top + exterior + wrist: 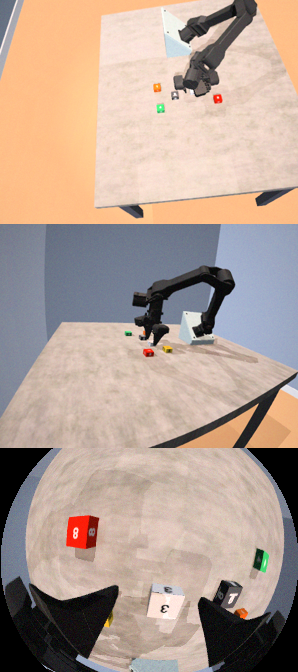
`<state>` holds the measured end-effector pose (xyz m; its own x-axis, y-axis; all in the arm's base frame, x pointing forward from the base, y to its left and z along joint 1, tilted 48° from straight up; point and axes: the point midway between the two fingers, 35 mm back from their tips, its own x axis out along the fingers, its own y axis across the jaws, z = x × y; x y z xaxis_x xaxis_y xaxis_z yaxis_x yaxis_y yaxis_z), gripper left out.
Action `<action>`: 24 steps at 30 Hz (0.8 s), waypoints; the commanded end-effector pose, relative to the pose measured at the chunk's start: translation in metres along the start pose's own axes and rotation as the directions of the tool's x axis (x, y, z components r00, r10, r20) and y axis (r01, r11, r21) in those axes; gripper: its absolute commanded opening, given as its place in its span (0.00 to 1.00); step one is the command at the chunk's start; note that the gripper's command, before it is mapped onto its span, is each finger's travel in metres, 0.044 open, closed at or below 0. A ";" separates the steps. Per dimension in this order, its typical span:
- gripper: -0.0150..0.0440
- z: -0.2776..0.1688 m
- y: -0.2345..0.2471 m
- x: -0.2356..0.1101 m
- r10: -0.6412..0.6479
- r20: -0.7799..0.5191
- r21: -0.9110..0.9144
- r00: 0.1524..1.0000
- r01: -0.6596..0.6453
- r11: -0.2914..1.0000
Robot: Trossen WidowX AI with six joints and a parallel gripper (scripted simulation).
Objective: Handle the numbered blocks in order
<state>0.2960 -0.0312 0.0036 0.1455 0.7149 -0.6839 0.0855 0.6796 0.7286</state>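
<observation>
1. The jaws of the black arm (186, 280) stand wide apart and hold nothing; in the wrist view the 2 dark, pointed fingers frame the white block.
2. The white block (164, 601) is a small cube with a matte face that shows the digit 3. It rests on the tabletop between the 2 fingers, and I cannot tell if they touch it.
3. The black block (228, 593), with the digit 1, sits just beside the right finger in the wrist view, and a small piece of the orange block (241, 612) shows next to it.
4. The red block (83, 532) shows an 8 and stands well apart; the green block (260, 560) is near the edge of the view.
5. A yellow block (167, 349) lies near the red one in the exterior view.
6. The tabletop (186, 149) has a pale, mottled, stone-like surface, and a light wedge-shaped base (189, 328) carries the arm.
</observation>
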 end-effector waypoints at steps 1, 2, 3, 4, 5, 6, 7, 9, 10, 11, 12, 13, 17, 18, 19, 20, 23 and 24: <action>0.93 -0.002 0.001 0.009 0.009 -0.008 0.009 1.000 -0.009 1.000; 0.93 -0.002 0.001 0.010 0.009 -0.008 0.009 1.000 -0.009 1.000; 0.93 -0.002 0.001 0.010 0.009 -0.008 0.009 1.000 -0.009 1.000; 0.89 -0.002 0.001 0.010 0.009 -0.008 0.009 1.000 -0.009 1.000; 0.84 -0.002 0.001 0.010 0.009 -0.008 0.009 1.000 -0.009 1.000; 0.80 -0.002 0.001 0.010 0.009 -0.008 0.009 1.000 -0.009 1.000; 0.75 -0.002 0.001 0.010 0.009 -0.008 0.009 1.000 -0.009 1.000; 0.67 -0.002 0.001 0.010 0.009 -0.008 0.009 1.000 -0.009 1.000; 0.62 -0.002 0.001 0.010 0.009 -0.008 0.009 1.000 -0.009 1.000; 0.58 -0.002 0.001 0.010 0.009 -0.008 0.009 1.000 -0.009 1.000; 0.53 -0.002 0.001 0.010 0.009 -0.008 0.009 1.000 -0.009 1.000; 0.49 -0.002 0.001 0.010 0.009 -0.008 0.009 1.000 -0.009 1.000; 0.46 -0.002 0.001 0.010 0.009 -0.008 0.009 1.000 -0.009 1.000; 0.46 -0.002 0.001 0.010 0.009 -0.008 0.009 1.000 -0.009 1.000; 0.46 -0.002 0.001 0.010 0.009 -0.008 0.009 1.000 -0.009 1.000; 0.46 -0.002 0.001 0.010 0.009 -0.008 0.009 1.000 -0.009 1.000; 0.46 -0.002 0.001 0.010 0.009 -0.008 0.009 1.000 -0.009 1.000; 0.46 -0.002 0.001 0.010 0.009 -0.008 0.009 1.000 -0.009 1.000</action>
<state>0.2951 -0.0246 -0.0019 0.1391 0.7184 -0.6816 0.0879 0.6766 0.7311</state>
